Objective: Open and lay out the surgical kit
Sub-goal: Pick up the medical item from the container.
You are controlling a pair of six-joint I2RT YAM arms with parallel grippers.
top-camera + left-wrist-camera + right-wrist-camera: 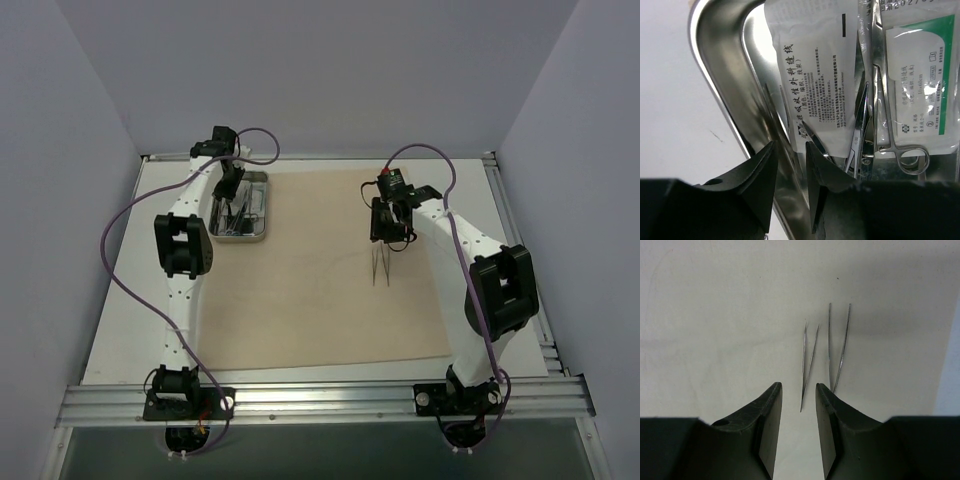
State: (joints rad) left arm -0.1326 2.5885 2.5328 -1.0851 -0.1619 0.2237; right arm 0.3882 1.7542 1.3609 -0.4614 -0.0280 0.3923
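Note:
The beige cloth lies spread flat as a large sheet. The steel tray stands at its far left corner. In the left wrist view the tray holds two clear packets and scissor-handled instruments. My left gripper is open, its jaws over thin tweezers inside the tray's left wall. Two thin tweezers lie side by side on the cloth, also seen in the right wrist view. My right gripper is open and empty, above their far ends.
White table borders the cloth on the left and right. Grey walls enclose the far and side edges. An aluminium rail runs along the near edge with both arm bases. Purple cables loop beside each arm.

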